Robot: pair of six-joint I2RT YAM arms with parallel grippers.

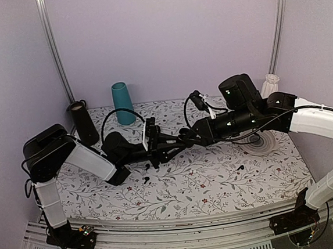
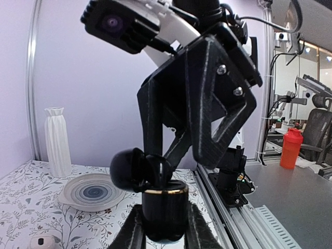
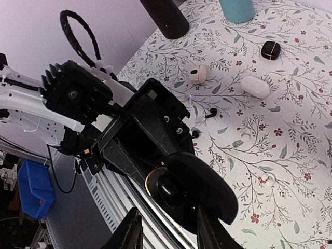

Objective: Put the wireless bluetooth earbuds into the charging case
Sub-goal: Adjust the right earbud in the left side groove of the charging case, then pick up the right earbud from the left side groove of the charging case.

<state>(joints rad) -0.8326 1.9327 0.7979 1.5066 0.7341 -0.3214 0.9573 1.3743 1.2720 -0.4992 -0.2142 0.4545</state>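
The charging case point(image 2: 165, 215) is glossy black with a gold rim, and my left gripper point(image 2: 165, 234) is shut on its body and holds it upright above the table. Its lid point(image 2: 128, 168) hangs open to one side. One black earbud point(image 2: 157, 171) sits in the case mouth, its head point(image 3: 170, 189) showing inside the gold ring. My right gripper point(image 3: 168, 233) hovers just over that opening with its fingers apart and nothing between them. In the top view the two grippers point(image 1: 164, 147) point(image 1: 183, 139) meet at mid-table. Another black earbud point(image 1: 147, 178) lies on the cloth below them.
On the flowered cloth lie a small squarer black case point(image 3: 270, 50), a white case point(image 3: 255, 86), an open white case point(image 3: 198, 74), white earbuds point(image 3: 246, 136) and a further black earbud point(image 1: 239, 167). A teal cup point(image 1: 122, 103), black cylinder point(image 1: 83, 121), plate point(image 1: 265, 142) and white vase point(image 1: 271, 84) stand behind.
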